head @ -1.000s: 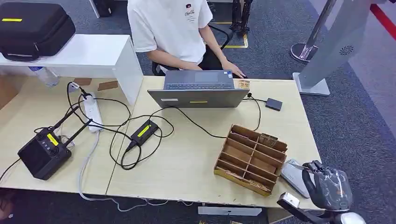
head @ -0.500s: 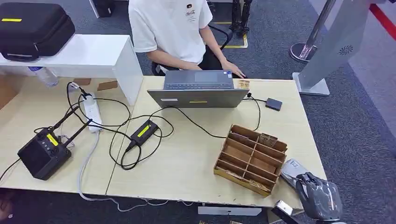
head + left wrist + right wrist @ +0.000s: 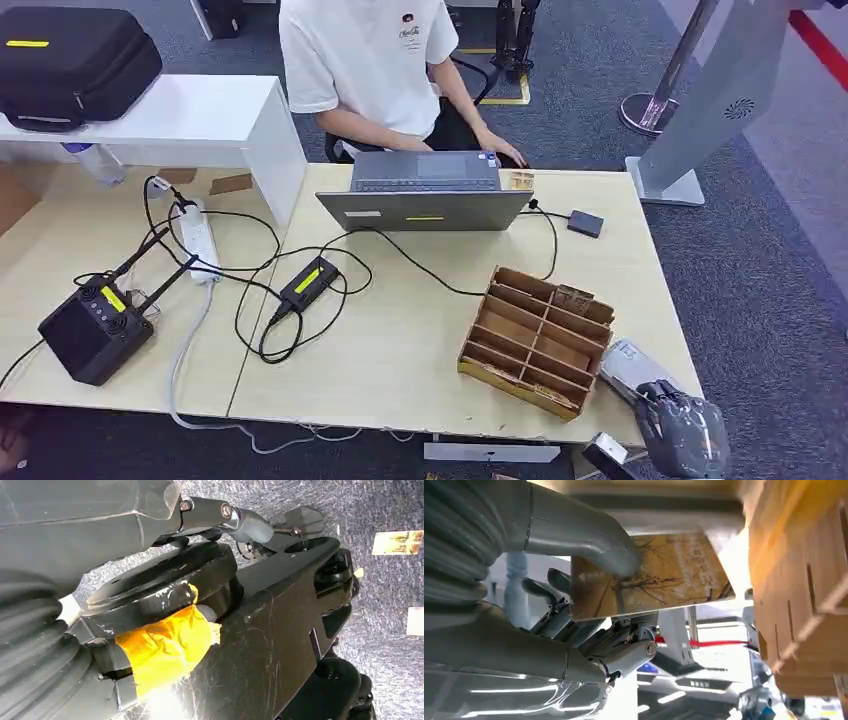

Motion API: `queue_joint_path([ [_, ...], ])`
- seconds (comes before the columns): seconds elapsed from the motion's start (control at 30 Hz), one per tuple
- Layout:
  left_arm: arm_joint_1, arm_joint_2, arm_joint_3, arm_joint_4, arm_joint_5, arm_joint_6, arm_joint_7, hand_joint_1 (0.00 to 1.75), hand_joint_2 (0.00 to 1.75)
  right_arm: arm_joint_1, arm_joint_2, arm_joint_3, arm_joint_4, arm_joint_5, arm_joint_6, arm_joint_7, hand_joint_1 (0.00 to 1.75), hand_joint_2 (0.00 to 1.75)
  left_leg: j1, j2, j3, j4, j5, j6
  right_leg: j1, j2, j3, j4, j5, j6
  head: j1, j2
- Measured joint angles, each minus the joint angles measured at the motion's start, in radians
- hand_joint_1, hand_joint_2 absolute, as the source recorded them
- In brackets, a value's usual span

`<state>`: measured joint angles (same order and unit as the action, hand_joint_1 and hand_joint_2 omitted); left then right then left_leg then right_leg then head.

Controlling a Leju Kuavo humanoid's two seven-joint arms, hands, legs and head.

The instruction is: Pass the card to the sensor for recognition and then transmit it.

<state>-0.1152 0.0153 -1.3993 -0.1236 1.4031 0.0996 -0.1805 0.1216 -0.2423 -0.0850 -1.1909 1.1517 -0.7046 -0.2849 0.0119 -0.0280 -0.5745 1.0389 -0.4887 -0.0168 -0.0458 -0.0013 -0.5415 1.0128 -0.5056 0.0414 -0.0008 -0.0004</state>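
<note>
While the right hand point(image 3: 683, 432) hangs beside the wooden organiser point(image 3: 537, 341), its fingers point(image 3: 589, 535) clamp the card point(image 3: 659, 575).

Card point(image 3: 651, 577), tan with a bare-tree print, being pinched flat under the right hand's point(image 3: 574, 540) thumb. Lying just beside the wooden divider box point(image 3: 804, 595), apparently not touching it.

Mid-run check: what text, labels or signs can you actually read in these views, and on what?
Nothing is legible.
T-shirt: small chest print, too small to read.
Black case, black box, power adapter, laptop: yellow stickers, no readable words.
Card held in the right hand: tree picture, faint print too blurred.
Grey stand: round emblem, no letters readable.
</note>
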Motion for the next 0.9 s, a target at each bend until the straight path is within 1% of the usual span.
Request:
queue_joint_path([
  [0.07, 0.000, 0.000, 0.000, 0.000, 0.000, 0.001, 0.000, 0.00, 1.75, -0.001, 0.001, -0.004, -0.020, -0.016, 0.004, 0.002, 1.75, 1.75, 0.000, 0.000, 0.000, 0.000, 0.000, 0.000, 0.000, 0.000, 0.000, 0.000, 0.001, 0.000, 0.000, 0.000],
  [0.17, 0.000, 0.001, -0.001, 0.002, 0.000, 0.001, 0.000, 0.00, 1.75, -0.006, -0.020, 0.009, -0.107, -0.061, 0.018, 0.057, 1.75, 1.75, 0.000, 0.000, -0.001, 0.000, 0.000, 0.000, 0.000, 0.001, -0.001, 0.001, 0.001, 0.000, 0.000, 0.000],
  [0.2, 0.000, 0.000, -0.001, 0.003, 0.000, 0.001, 0.000, 0.00, 1.75, -0.018, -0.042, 0.018, -0.149, -0.085, 0.040, 0.078, 1.75, 1.75, 0.000, 0.001, -0.001, 0.000, 0.000, 0.000, 0.000, 0.001, -0.001, 0.001, 0.001, 0.000, 0.001, 0.000],
  [0.27, -0.001, 0.000, -0.002, 0.003, 0.000, 0.001, 0.001, 0.00, 1.75, -0.054, -0.081, 0.033, -0.212, -0.114, 0.069, 0.098, 1.75, 1.75, -0.001, 0.002, -0.001, 0.000, 0.000, 0.000, -0.001, 0.003, -0.002, 0.001, 0.001, 0.001, 0.001, 0.000],
  [0.4, -0.001, 0.000, -0.003, 0.003, -0.001, 0.001, 0.001, 0.00, 1.75, -0.139, -0.147, 0.056, -0.295, -0.151, 0.112, 0.108, 1.75, 1.75, -0.001, 0.003, -0.001, 0.001, 0.001, 0.000, -0.001, 0.003, -0.002, 0.000, 0.002, 0.001, 0.000, 0.000],
  [0.5, -0.001, 0.000, -0.004, 0.003, -0.005, 0.000, 0.001, 0.00, 1.75, -0.217, -0.189, 0.076, -0.326, -0.173, 0.139, 0.118, 1.75, 1.75, -0.001, 0.002, -0.001, 0.001, 0.001, 0.001, -0.001, 0.003, -0.002, 0.000, 0.003, 0.001, 0.001, 0.000],
  [0.57, -0.003, -0.001, -0.008, 0.003, -0.013, 0.000, 0.001, 0.00, 1.75, -0.288, -0.212, 0.104, -0.325, -0.183, 0.157, 0.128, 1.75, 1.75, -0.001, 0.004, -0.001, 0.001, 0.002, 0.000, -0.001, 0.005, -0.003, 0.001, 0.004, 0.001, 0.000, 0.000],
  [0.63, -0.003, -0.002, -0.011, 0.003, -0.016, 0.000, 0.002, 0.00, 1.75, -0.355, -0.224, 0.131, -0.321, -0.183, 0.173, 0.138, 1.75, 1.75, -0.001, 0.005, -0.002, 0.000, 0.002, -0.001, -0.001, 0.005, -0.003, 0.001, 0.005, 0.001, 0.001, 0.000],
  [0.8, -0.010, -0.002, -0.032, 0.003, -0.039, 0.000, 0.003, 0.00, 1.75, -0.556, -0.224, 0.245, -0.243, -0.132, 0.214, 0.190, 1.75, 1.75, -0.001, 0.004, -0.003, 0.000, 0.005, 0.000, -0.001, 0.006, -0.004, 0.002, 0.006, 0.001, 0.000, 0.000],
  [0.9, -0.015, -0.002, -0.051, 0.003, -0.067, 0.001, -0.002, 0.00, 1.75, -0.688, -0.208, 0.332, -0.153, -0.075, 0.233, 0.233, 1.75, 1.75, -0.001, 0.004, -0.003, 0.000, 0.006, -0.001, -0.001, 0.006, -0.005, 0.003, 0.007, 0.001, 0.000, 0.000],
])
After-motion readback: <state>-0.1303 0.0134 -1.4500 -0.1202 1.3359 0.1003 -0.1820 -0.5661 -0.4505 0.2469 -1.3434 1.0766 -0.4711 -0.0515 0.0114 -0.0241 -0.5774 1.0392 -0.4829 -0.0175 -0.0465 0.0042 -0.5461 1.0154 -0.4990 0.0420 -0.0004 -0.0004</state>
